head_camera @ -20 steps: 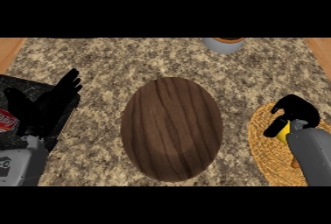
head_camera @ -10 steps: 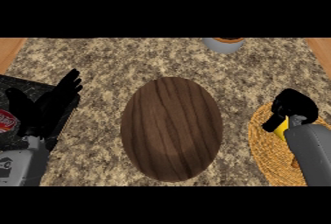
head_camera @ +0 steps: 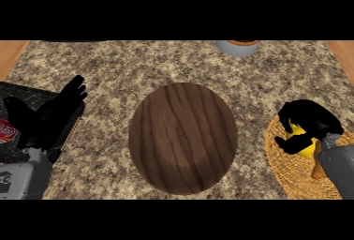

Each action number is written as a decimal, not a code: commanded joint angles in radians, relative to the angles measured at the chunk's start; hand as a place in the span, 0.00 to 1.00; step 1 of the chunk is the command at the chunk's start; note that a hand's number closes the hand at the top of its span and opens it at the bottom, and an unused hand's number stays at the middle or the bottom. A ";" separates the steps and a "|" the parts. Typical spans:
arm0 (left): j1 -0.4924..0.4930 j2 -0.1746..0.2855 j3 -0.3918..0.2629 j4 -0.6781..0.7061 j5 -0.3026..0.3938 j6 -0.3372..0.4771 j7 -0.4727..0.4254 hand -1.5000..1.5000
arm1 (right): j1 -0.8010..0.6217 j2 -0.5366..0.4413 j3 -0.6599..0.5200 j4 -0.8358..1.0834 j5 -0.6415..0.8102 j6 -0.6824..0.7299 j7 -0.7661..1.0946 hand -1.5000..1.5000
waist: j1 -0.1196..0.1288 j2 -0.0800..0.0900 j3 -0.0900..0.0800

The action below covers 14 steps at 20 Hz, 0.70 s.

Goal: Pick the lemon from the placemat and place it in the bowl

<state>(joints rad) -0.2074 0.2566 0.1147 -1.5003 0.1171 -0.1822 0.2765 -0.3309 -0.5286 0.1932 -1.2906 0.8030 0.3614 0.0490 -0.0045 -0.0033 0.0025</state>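
A yellow lemon (head_camera: 300, 135) shows between the fingers of my right hand (head_camera: 313, 121), which is curled round it over the woven straw placemat (head_camera: 290, 173) at the right edge. Most of the lemon is hidden by the hand. The wooden bowl (head_camera: 183, 137), dark brown and oval, stands at the middle of the granite counter, to the left of that hand. My left hand (head_camera: 54, 116) rests open at the left edge, fingers up, away from both.
A grey cup with an orange inside (head_camera: 239, 47) stands at the counter's far edge, right of centre. A dark tray-like object (head_camera: 21, 96) with a red and white item (head_camera: 5, 131) lies under my left hand. Wooden floor shows at both top corners.
My right hand has shifted a little down and leftward over the placemat, with the lemon still inside its fingers. The left hand and the bowl have not moved.
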 commanded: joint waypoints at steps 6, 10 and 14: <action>-0.006 -0.007 0.007 0.006 -0.006 0.016 0.025 0.50 | 0.104 -0.249 -0.109 -0.209 -0.155 0.041 -0.473 1.00 | -0.015 -0.001 -0.003; 0.036 0.032 0.040 -0.016 0.023 -0.039 -0.014 0.50 | 0.171 -0.348 -0.241 -0.325 -0.244 0.112 -0.529 1.00 | -0.011 -0.001 -0.003; 0.014 -0.002 0.020 -0.021 -0.001 0.001 0.005 0.50 | 0.202 -0.391 -0.365 -0.509 -0.333 0.212 -0.460 1.00 | -0.016 -0.002 -0.004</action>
<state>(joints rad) -0.1802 0.2576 0.1291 -1.5392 0.1207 -0.1833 0.2950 -0.1404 -0.8760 -0.0630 -1.6817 0.5544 0.4973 -0.4248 -0.0205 -0.0061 -0.0005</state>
